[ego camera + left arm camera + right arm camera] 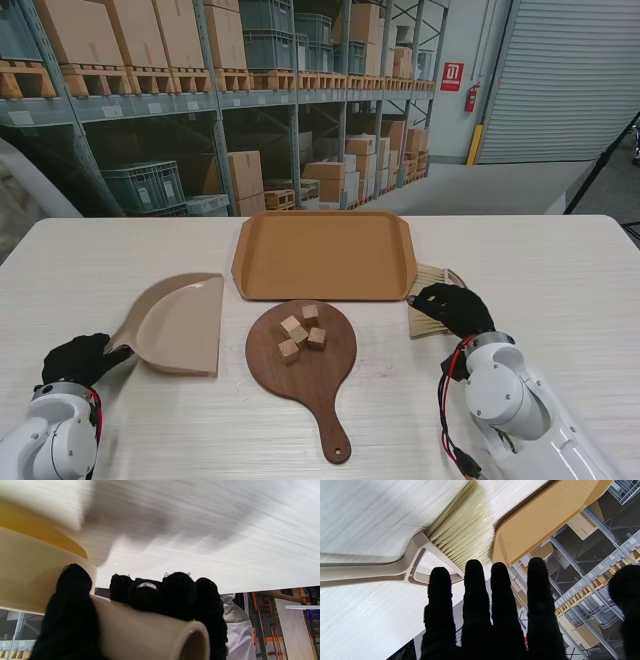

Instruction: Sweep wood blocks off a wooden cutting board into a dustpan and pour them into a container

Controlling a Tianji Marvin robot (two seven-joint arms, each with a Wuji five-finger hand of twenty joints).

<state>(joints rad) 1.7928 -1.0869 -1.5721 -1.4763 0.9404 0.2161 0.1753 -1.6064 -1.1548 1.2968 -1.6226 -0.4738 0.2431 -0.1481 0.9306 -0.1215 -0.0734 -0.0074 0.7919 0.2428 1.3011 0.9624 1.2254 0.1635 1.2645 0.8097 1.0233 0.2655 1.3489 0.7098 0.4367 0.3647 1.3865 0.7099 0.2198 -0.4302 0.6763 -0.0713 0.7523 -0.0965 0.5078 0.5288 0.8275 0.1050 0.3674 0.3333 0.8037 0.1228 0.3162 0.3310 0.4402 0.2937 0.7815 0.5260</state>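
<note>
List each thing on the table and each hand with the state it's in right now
wood blocks: five, clustered on the board, unswept
cutting board: flat, handle toward me
dustpan: empty, handle gripped
tray: empty
brush: lying flat, not gripped
left hand: shut on dustpan handle
right hand: open over brush

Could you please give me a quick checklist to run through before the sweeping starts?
1. Left robot hand shut on the dustpan handle: ok.
2. Right robot hand gripping the brush: not ok, fingers spread over it.
3. Wood blocks all on the cutting board: ok, five there.
4. Dustpan lip against the board edge: not ok, gap remains.
5. Tray ready for pouring: ok.
</note>
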